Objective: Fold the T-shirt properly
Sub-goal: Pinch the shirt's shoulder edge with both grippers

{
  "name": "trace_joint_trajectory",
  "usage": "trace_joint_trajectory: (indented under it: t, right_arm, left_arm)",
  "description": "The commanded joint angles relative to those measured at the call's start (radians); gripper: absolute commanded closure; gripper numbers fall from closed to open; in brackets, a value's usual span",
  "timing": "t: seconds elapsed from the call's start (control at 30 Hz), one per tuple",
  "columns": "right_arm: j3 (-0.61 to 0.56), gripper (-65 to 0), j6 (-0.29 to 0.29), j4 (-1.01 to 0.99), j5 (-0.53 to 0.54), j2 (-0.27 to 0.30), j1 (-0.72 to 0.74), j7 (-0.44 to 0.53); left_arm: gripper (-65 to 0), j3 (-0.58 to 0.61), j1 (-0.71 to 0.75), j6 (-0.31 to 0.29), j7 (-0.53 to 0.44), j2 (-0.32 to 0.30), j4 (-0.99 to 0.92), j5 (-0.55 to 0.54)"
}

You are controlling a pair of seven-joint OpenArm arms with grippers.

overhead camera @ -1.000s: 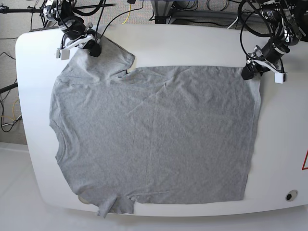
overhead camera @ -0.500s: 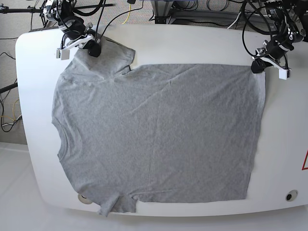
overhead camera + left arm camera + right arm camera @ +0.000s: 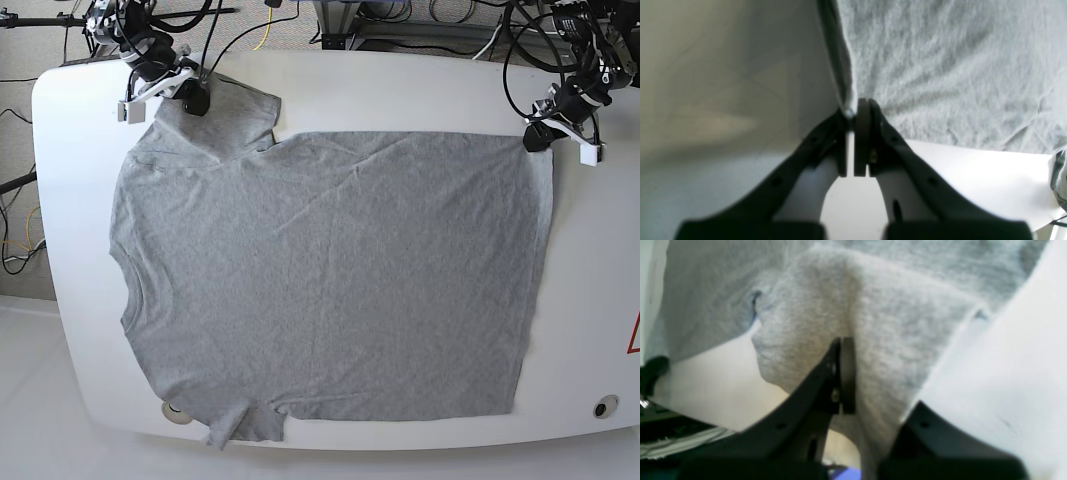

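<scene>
Pulling outward, the left gripper point(image 3: 538, 140) has just clamped onto the hem corner of the T-shirt point(image 3: 330, 280) and drawn it flatter across the white table point(image 3: 400, 90). Right gripper point(image 3: 195, 100) is pinched tight on the far sleeve. Good spread for folding. Both pinch points are blurred; the near sleeve droops over the edge.

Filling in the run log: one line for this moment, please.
T-shirt: flat on table | left end effector: shut on hem corner | right end effector: shut on sleeve | fold: not started
</scene>
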Motion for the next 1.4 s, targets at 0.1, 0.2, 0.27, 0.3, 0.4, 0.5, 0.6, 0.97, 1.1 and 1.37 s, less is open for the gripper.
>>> trace_joint_trajectory:
  t: [0.1, 0.2, 0.27, 0.3, 0.4, 0.5, 0.6, 0.97, 1.1, 1.37]
  right_arm:
    - [0.006, 0.0, 0.044, 0.076, -0.001, 0.018, -0.072, -0.003]
    - [0.006, 0.0, 0.067, 0.111, -0.002, 0.02, -0.096, -0.001]
    - [0.006, 0.0, 0.089, 0.134, -0.002, 0.029, -0.111, -0.001]
    - [0.006, 0.0, 0.096, 0.142, -0.002, 0.034, -0.118, -0.001]
    - [0.006, 0.0, 0.116, 0.162, -0.002, 0.04, -0.131, -0.001]
    - [0.006, 0.0, 0.12, 0.188, -0.002, 0.04, -0.141, -0.001]
    - [0.006, 0.0, 0.12, 0.216, -0.002, 0.04, -0.141, -0.001]
    - [0.005, 0.0, 0.12, 0.271, -0.002, 0.04, -0.052, -0.001]
    - [0.005, 0.0, 0.116, 0.268, -0.002, 0.04, 0.007, -0.001]
    - [0.005, 0.0, 0.113, 0.266, -0.002, 0.04, 0.117, -0.001]
  left_arm:
    - [0.0, -0.008, 0.062, -0.005, -0.015, -0.013, 0.106, -0.017]
    - [0.0, -0.008, 0.088, -0.005, -0.015, -0.01, 0.146, -0.017]
    - [0.0, -0.008, 0.117, -0.005, -0.015, -0.008, 0.178, -0.017]
    - [0.0, -0.008, 0.127, -0.005, -0.015, -0.008, 0.189, -0.017]
    - [0.0, -0.006, 0.151, -0.005, -0.015, -0.007, 0.215, -0.017]
    - [0.0, -0.006, 0.163, -0.007, -0.015, -0.007, 0.232, -0.017]
    - [0.0, -0.008, 0.162, -0.007, -0.015, -0.007, 0.244, -0.017]
    - [0.0, -0.008, 0.076, -0.005, -0.015, -0.01, 0.251, -0.019]
    - [0.0, -0.008, 0.012, -0.002, -0.015, -0.01, 0.251, -0.019]
    - [0.0, -0.008, -0.097, 0.001, -0.015, -0.008, 0.249, -0.013]
